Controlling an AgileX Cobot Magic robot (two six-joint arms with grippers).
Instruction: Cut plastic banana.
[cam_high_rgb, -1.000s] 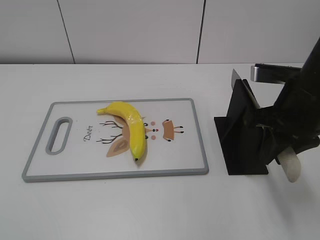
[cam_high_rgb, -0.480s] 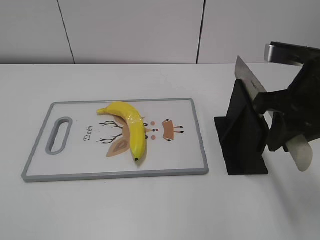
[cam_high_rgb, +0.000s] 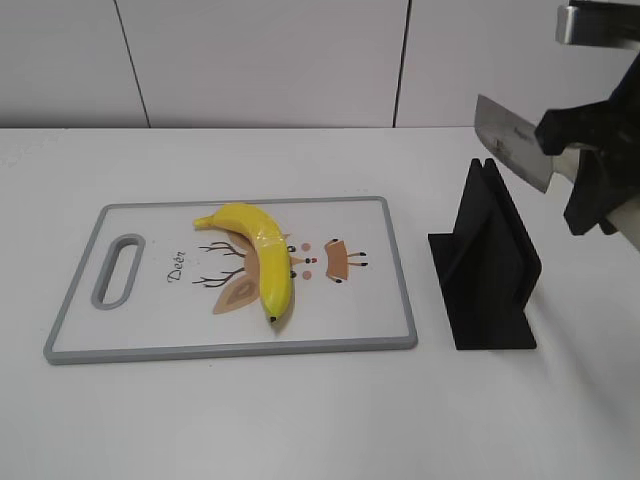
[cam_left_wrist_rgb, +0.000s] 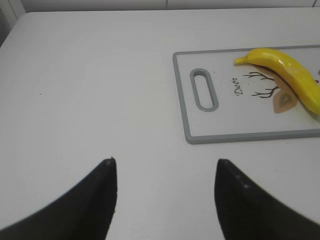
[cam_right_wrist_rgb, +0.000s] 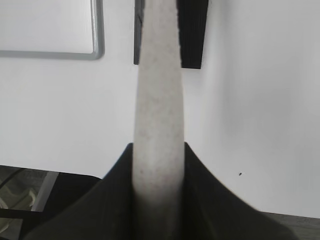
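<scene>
A yellow plastic banana lies curved on the white cutting board, near its middle; it also shows in the left wrist view. My right gripper is shut on the pale handle of a knife. The steel blade is held in the air above the black knife stand, clear of its slot. My left gripper is open and empty over bare table, left of the board's handle slot. It is out of the exterior view.
The board has a grey rim and a deer drawing. The black stand sits to the right of the board. A white wall runs along the back of the white table.
My right gripper has lifted the knife up and to the right, drawing the blade out of the black stand. The banana and board have not moved.
</scene>
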